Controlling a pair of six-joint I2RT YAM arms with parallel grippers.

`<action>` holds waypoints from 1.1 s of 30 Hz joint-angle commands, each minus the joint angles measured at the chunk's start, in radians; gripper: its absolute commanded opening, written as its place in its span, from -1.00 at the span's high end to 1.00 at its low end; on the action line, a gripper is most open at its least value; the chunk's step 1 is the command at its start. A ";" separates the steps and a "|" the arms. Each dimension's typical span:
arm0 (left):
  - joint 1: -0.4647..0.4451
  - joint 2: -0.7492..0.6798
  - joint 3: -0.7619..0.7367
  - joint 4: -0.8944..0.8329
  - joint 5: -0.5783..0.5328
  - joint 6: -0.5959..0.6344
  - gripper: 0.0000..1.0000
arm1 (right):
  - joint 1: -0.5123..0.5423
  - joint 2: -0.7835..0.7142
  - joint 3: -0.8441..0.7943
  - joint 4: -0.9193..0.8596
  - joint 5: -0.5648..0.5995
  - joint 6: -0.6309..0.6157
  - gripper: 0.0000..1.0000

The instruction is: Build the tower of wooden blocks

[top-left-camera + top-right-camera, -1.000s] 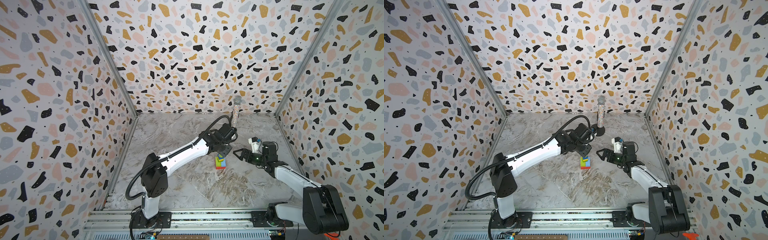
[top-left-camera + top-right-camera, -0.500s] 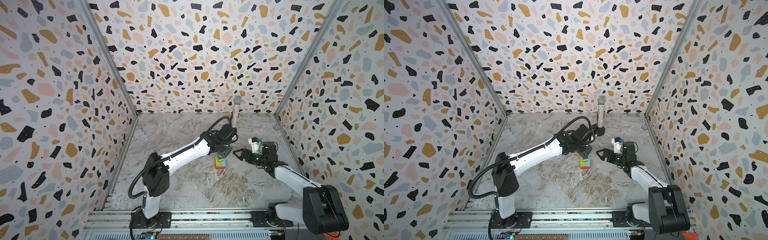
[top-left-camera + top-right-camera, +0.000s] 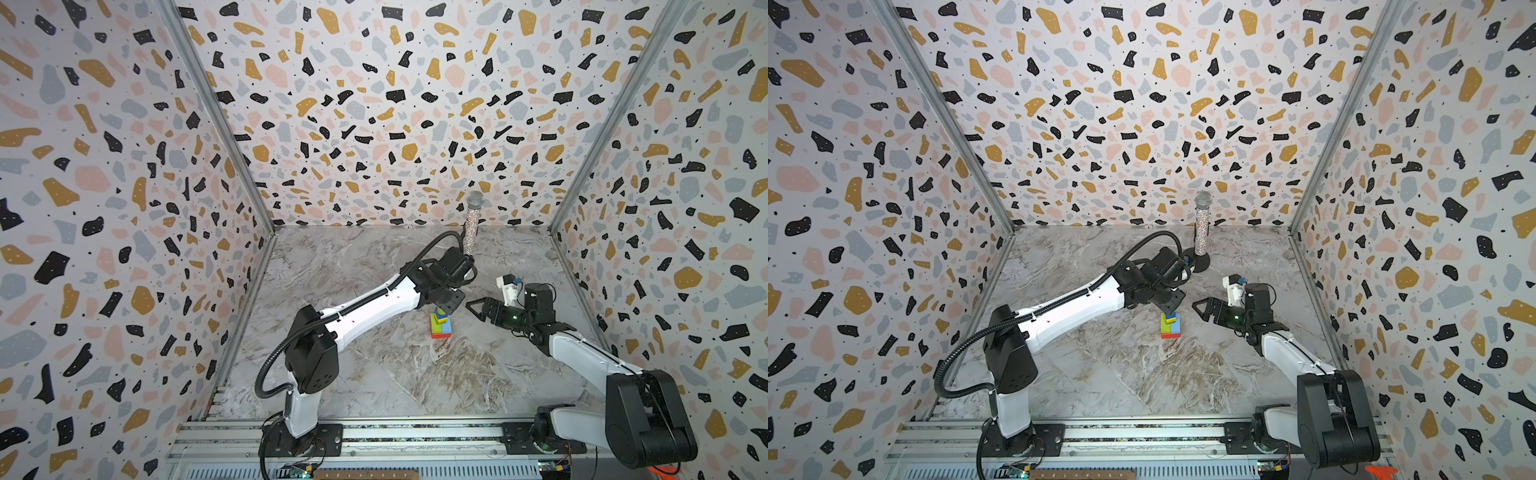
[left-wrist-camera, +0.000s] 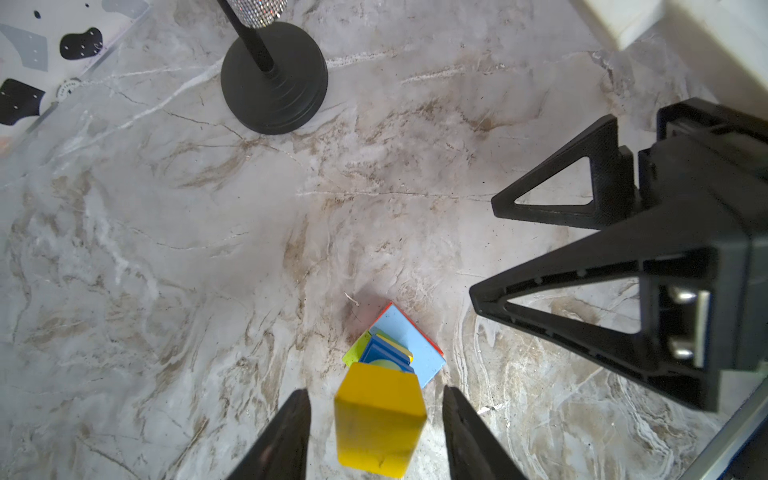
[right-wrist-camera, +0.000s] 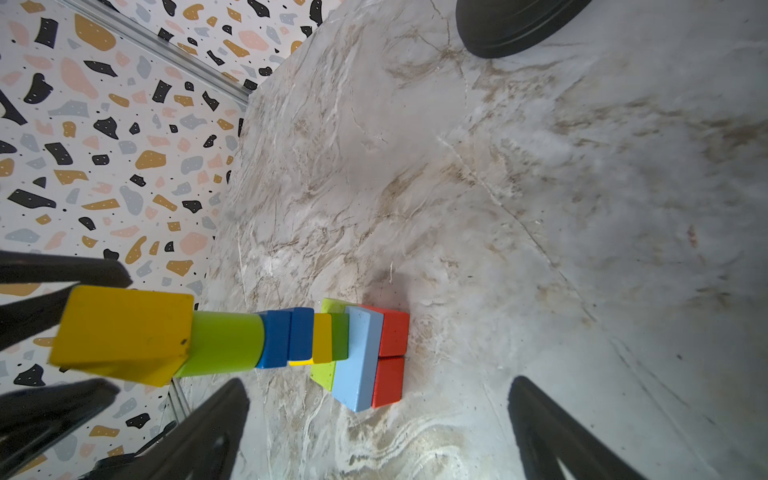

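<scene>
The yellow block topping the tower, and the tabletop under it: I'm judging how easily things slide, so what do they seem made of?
Yellow block: probably painted wood; opaque satin yellow coat, crisp edges, a small dark nick near one corner.
Tabletop: marble-look, grey-white with brown veins, smooth with a soft sheen; real stone or printed laminate, I cannot tell.

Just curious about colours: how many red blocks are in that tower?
2: one red brick beside another, both at the tower's base under the light blue brick; more may be hidden.
</scene>
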 commanded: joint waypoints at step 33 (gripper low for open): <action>0.103 -0.511 -0.315 0.290 -0.221 -0.070 -0.70 | 0.001 -0.202 0.049 -0.064 0.146 0.019 -0.98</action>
